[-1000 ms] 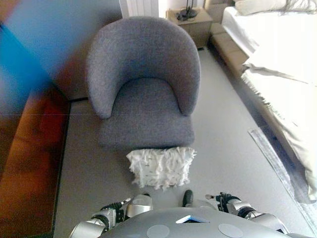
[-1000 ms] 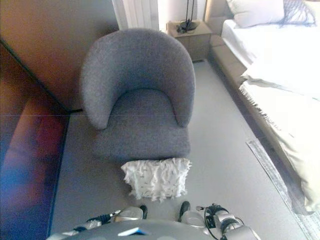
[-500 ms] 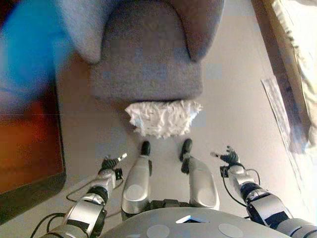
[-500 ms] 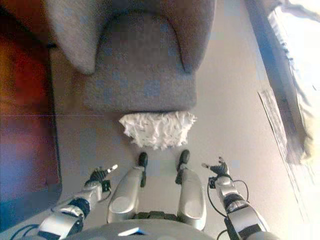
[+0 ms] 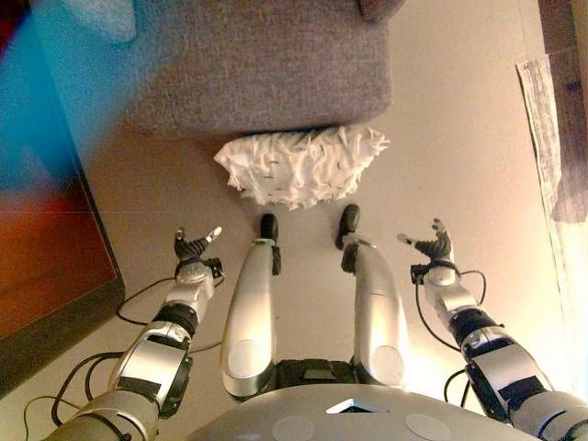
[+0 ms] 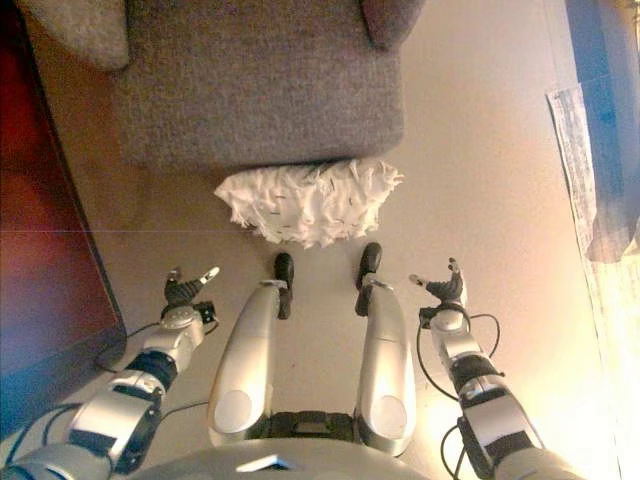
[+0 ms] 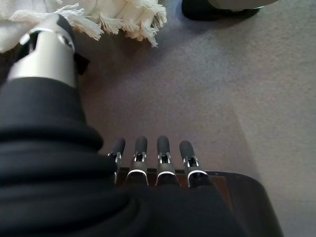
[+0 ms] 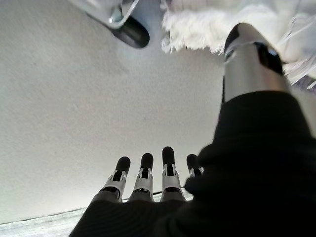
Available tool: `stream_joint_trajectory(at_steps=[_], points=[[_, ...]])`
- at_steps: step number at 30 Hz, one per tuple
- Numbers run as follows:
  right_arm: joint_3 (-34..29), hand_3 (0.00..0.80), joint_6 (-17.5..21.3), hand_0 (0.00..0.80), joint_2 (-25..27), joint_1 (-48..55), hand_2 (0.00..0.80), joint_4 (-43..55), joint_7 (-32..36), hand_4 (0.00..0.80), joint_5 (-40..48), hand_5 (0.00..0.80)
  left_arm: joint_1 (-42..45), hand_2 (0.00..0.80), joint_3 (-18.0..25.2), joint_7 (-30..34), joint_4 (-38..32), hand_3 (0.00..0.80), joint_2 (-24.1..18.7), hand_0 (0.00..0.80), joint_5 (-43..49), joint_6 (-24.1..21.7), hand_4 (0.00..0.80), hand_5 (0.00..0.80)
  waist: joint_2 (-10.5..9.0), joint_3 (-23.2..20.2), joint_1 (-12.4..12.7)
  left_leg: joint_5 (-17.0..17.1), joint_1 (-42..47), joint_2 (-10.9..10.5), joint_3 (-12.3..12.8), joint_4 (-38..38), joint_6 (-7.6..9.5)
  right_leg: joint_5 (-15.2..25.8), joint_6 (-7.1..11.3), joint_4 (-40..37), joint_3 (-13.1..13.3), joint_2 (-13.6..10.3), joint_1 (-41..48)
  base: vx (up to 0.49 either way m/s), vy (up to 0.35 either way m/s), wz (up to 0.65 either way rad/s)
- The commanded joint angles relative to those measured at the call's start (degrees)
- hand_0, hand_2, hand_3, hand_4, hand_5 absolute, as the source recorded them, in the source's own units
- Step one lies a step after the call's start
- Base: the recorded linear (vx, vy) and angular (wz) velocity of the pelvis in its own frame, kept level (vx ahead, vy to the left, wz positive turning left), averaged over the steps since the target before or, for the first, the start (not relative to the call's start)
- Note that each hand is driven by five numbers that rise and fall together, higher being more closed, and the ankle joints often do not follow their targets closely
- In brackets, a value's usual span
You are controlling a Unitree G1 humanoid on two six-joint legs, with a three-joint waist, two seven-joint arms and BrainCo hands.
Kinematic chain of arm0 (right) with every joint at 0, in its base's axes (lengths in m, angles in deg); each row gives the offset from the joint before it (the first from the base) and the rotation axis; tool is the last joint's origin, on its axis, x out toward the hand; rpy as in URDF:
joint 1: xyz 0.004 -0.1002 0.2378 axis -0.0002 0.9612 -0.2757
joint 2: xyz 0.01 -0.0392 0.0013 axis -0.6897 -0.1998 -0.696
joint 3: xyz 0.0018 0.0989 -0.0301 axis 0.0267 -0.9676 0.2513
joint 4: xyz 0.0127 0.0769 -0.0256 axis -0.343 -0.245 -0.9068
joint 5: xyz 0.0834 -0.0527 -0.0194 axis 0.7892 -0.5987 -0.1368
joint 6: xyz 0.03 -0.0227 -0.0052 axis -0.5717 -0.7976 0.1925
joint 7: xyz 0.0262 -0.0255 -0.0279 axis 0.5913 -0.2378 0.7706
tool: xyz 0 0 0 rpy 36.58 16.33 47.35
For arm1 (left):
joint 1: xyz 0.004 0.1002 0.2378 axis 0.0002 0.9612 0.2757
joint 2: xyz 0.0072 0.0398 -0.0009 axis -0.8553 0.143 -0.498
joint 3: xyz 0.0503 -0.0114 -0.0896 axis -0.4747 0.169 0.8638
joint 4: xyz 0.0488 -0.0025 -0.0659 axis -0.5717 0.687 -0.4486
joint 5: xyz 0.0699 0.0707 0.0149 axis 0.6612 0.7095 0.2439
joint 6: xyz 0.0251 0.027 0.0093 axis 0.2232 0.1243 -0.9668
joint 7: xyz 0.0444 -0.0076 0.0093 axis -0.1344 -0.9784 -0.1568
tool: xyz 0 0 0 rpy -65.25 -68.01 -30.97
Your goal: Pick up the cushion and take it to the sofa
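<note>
A white shaggy cushion (image 5: 301, 165) lies on the floor against the front of a grey armchair (image 5: 257, 64). My left hand (image 5: 192, 250) hangs low at the cushion's near left, open, nothing in it. My right hand (image 5: 433, 248) hangs at the near right, also open and empty. Both are apart from the cushion. In the left wrist view the fingers (image 7: 148, 160) point out straight over bare carpet, with the cushion's fringe (image 7: 113, 15) beyond the thumb. The right wrist view shows straight fingers (image 8: 148, 175) and the cushion's edge (image 8: 197, 29).
A dark wooden panel or cabinet (image 5: 41, 248) runs along the left. A pale rug's edge (image 5: 551, 119) lies at the far right. Grey carpet (image 5: 459, 138) spreads on both sides of the cushion.
The view has tipped further down, so the armchair and cushion sit higher in the picture. Both arms now reach further forward, hands lowered either side near the cushion.
</note>
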Motion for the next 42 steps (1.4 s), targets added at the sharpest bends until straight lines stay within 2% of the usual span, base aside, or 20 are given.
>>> stream_joint_trajectory(at_steps=[1,5,6,13,21,22,23,24,27,30,35,42], points=[[-0.70,0.000,1.22,0.000,4.70,2.57,0.000,4.44,-2.06,0.000,-0.62,0.000,1.50,0.000,-0.26,-2.53,-1.91,0.000,-0.26,0.000,1.35,-2.40,0.000,0.000,2.20,-1.06,-0.82,9.71,-5.49,-1.32,3.61,-3.02,4.40,-1.49,-0.83,7.03,-0.97,1.77,-2.00,-0.041,-0.004,-0.07],[-1.29,0.000,1.60,0.000,6.20,1.90,0.000,6.48,-2.10,0.000,-0.60,0.000,0.91,0.000,-0.22,-2.33,-3.18,0.000,-1.07,0.000,1.69,-3.60,0.000,0.000,2.17,-0.78,-1.02,7.89,-10.59,-1.35,3.39,2.57,4.80,-2.95,-1.80,12.95,-0.71,1.92,-6.72,-0.025,-0.009,-0.06],[-1.39,0.000,1.86,0.000,6.54,1.79,0.000,6.58,-2.06,0.000,-0.34,0.000,0.81,0.000,-0.17,-2.36,-3.31,0.000,-1.25,0.000,1.72,-3.86,0.000,0.000,2.15,-0.81,-1.12,4.97,-11.71,-1.48,2.96,5.76,4.44,-5.58,-1.41,16.16,-0.10,1.85,-7.74,0.034,-0.012,-0.02],[-2.14,0.000,4.77,0.000,8.29,0.79,0.000,7.80,-1.60,0.000,0.54,0.000,-0.73,0.000,-0.14,-3.41,-5.21,0.000,-2.57,0.000,3.00,-8.15,0.000,0.000,2.59,-0.29,-1.80,0.51,-20.00,-1.80,2.64,17.80,4.82,-9.17,-2.46,27.51,0.84,1.42,-16.12,-0.024,-0.002,0.01],[-1.83,0.000,7.29,0.000,10.92,-2.52,0.000,11.31,-1.07,0.000,0.59,0.000,-4.36,0.000,-1.35,-2.64,-9.29,0.000,-5.33,0.000,2.85,-8.00,0.000,0.000,2.66,0.86,-2.83,-1.30,-29.76,-2.27,2.33,28.55,4.44,-10.99,-2.43,37.01,1.97,1.54,-25.74,-0.023,-0.001,0.00],[-1.57,0.000,7.99,0.000,11.18,-3.07,0.000,11.25,-0.71,0.000,0.85,0.000,-5.14,0.000,-1.77,5.07,-11.58,0.000,-5.83,0.000,15.61,-49.39,0.000,0.000,2.57,0.93,-2.96,-1.83,-30.68,-2.15,2.34,29.70,4.48,-11.35,-2.45,37.94,2.10,1.61,-26.57,0.000,0.000,0.00],[-0.62,0.000,9.47,0.000,10.88,-3.66,0.000,10.81,-1.07,0.000,0.60,0.000,-7.58,0.000,-3.19,-2.20,-12.84,0.000,-5.98,0.000,0.78,-6.82,0.000,0.000,2.47,0.83,-3.23,-2.23,-31.63,-2.24,2.34,30.66,4.70,-11.53,-2.61,38.43,2.21,1.73,-27.29,-0.035,0.003,0.14],[0.02,0.000,9.99,0.000,10.62,-4.67,0.000,10.57,-1.50,0.000,0.63,0.000,-8.60,0.000,-3.09,-0.53,-9.07,0.000,-5.50,0.000,-5.20,-5.34,0.000,0.000,2.52,0.95,-3.35,-2.43,-32.08,-2.56,2.43,31.38,4.76,-11.69,-2.51,38.79,2.19,1.52,-27.70,-0.047,-0.004,0.22],[1.17,0.000,9.72,0.000,12.68,-8.84,0.000,11.07,-0.80,0.000,2.38,0.000,-9.08,0.000,-2.62,2.99,-4.44,0.000,-5.40,0.000,-4.98,-12.89,0.000,0.000,2.42,1.67,-3.39,-3.12,-33.31,-2.41,2.73,33.27,4.35,-12.23,-2.22,40.69,2.16,0.81,-28.96,-0.052,-0.014,-0.13],[0.99,0.000,10.17,0.000,15.47,-10.35,0.000,12.55,1.66,0.000,4.65,0.000,-7.82,0.000,-2.57,4.48,-6.41,0.000,-6.78,0.000,-6.82,-15.86,0.000,0.000,2.79,1.71,-3.31,-3.54,-34.95,-1.76,2.93,35.66,4.16,-12.71,-2.20,43.24,2.66,0.62,-30.70,-0.006,0.024,-0.04],[1.77,0.000,10.57,0.000,17.14,-13.04,0.000,16.53,4.95,0.000,5.92,0.000,-9.30,0.000,-2.56,6.10,-10.37,0.000,-8.52,0.000,-8.46,-15.75,0.000,0.000,3.13,1.72,-3.21,-4.53,-36.57,-1.44,3.19,38.53,3.87,-13.59,-2.22,46.49,3.27,0.37,-32.66,0.025,0.024,0.11],[3.71,0.000,12.60,0.000,18.74,-16.33,0.000,19.99,11.32,0.000,7.57,0.000,-12.06,0.000,-4.22,9.81,-13.65,0.000,-8.61,0.000,-10.74,-16.69,0.000,0.000,2.72,1.72,-3.09,-4.12,-38.10,-1.21,2.93,39.40,3.24,-12.93,-1.93,47.31,3.59,-0.15,-34.13,0.032,0.007,0.01]])
